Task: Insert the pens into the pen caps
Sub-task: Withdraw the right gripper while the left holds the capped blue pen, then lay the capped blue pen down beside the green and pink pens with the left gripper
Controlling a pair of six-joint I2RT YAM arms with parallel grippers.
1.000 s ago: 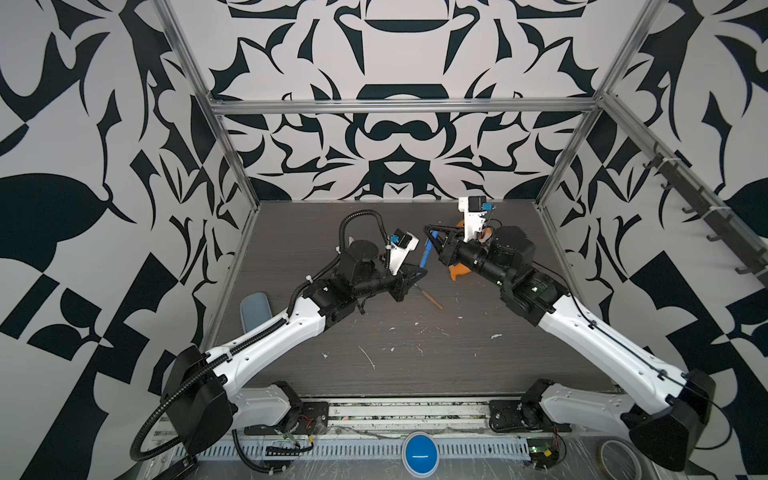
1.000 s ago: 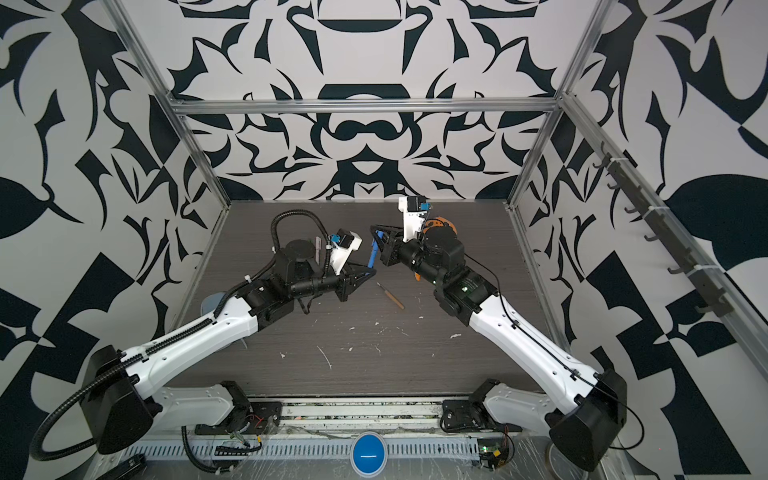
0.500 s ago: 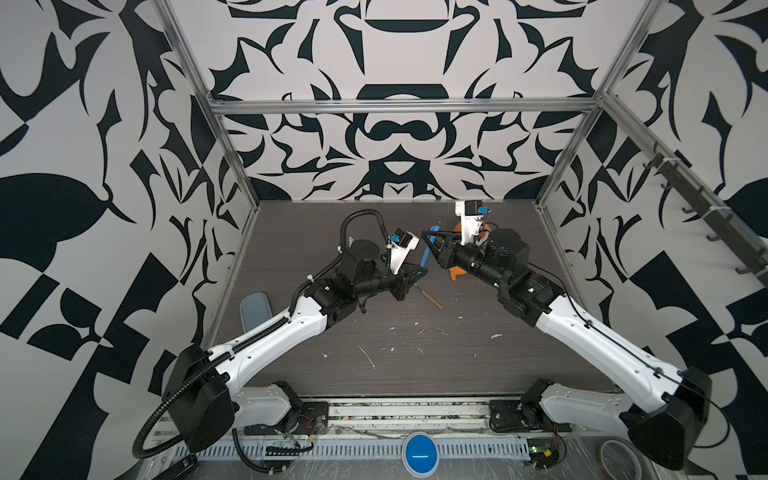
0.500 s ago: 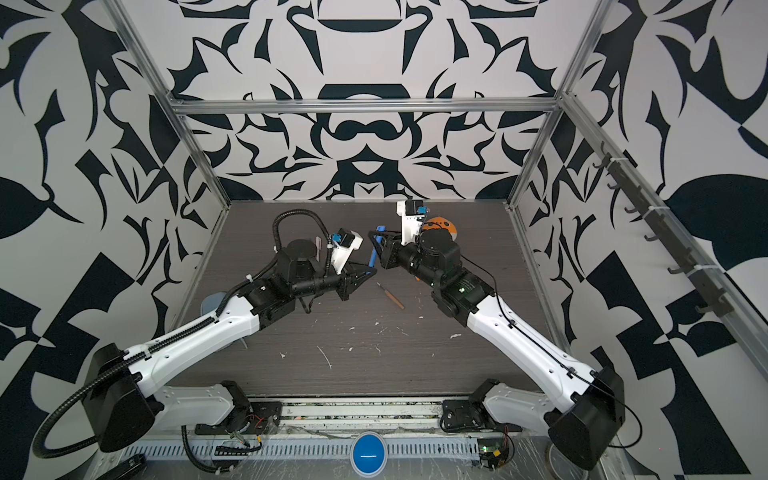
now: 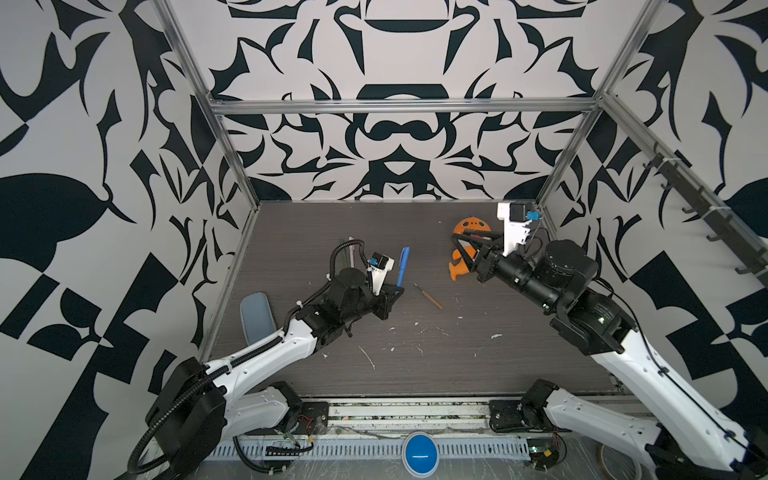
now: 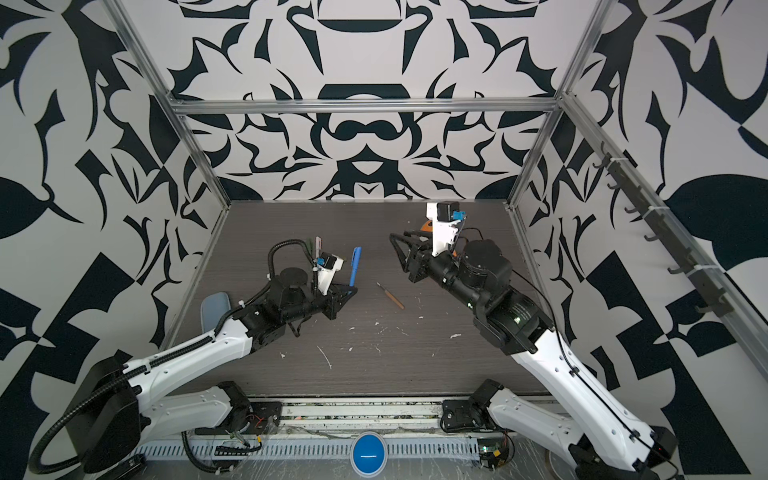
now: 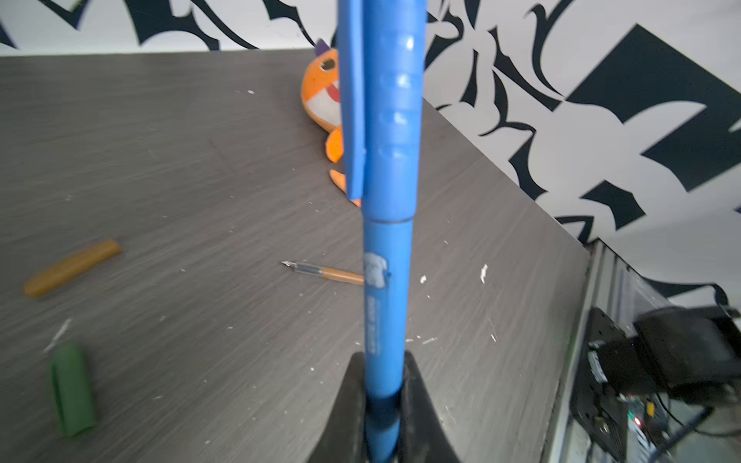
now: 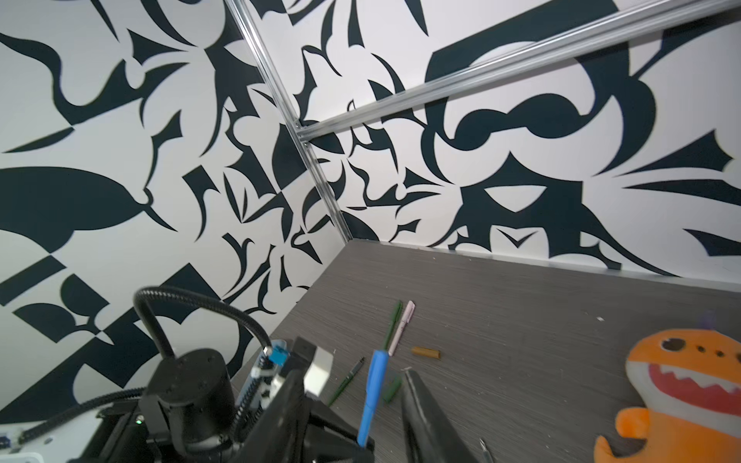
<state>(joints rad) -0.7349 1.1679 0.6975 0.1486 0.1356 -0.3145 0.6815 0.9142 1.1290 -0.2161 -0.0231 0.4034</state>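
**Left arm** (image 5: 266, 353): rises from the near edge of the tabletop and reaches low toward its middle, forearm close to level.

**Left gripper** (image 5: 397, 290): jaws clamped on the lower barrel of a blue pen (image 5: 402, 266) (pen held upright).

**Right arm** (image 5: 648, 365): rises from the near right corner, slanting back and to the left over the table.

**Right gripper** (image 5: 459, 252): held above the tabletop and pointing left, jaws parted in a V.
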